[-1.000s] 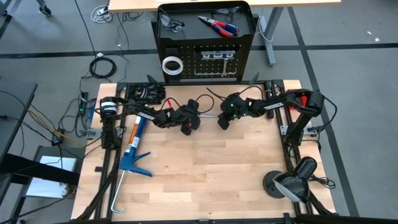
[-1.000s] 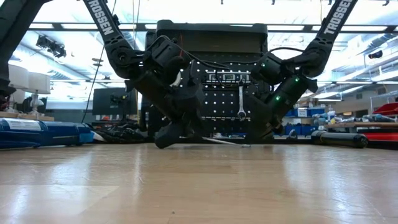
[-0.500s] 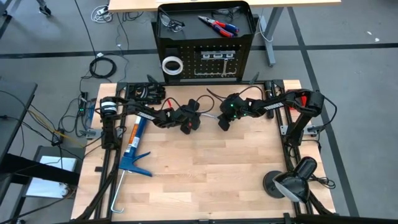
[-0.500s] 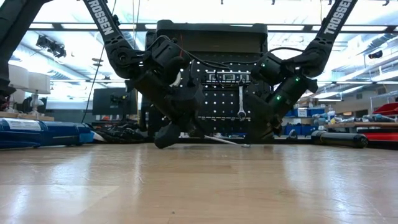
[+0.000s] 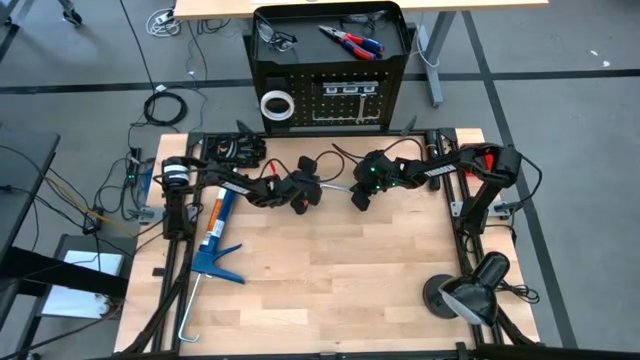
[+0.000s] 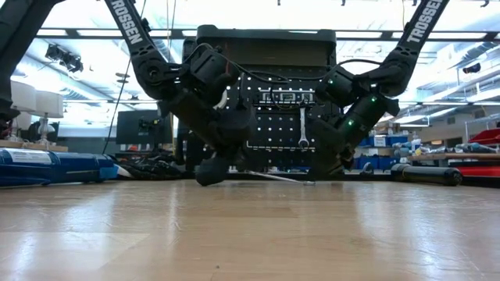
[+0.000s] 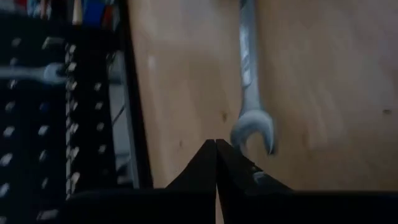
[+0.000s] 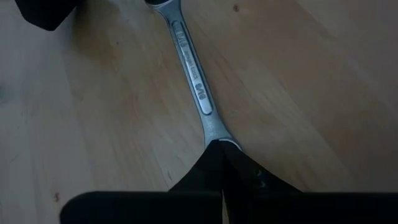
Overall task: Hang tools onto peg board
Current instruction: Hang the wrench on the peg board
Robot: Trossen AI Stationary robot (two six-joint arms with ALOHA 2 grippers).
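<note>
— Where's your wrench?
— Tilted, one end off the table, between both grippers. Your right gripper pinches one end; your left gripper is pressed together just beside the open-jawed end, gripping nothing.
— And the peg board's top tray?
— Pliers and safety glasses.

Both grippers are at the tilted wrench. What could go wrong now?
Left gripper is shut beside the open end of the wrench, not on it: a lift there comes up empty. Right gripper seems to pinch only the other tip, so the wrench could swivel or slip out.
</note>
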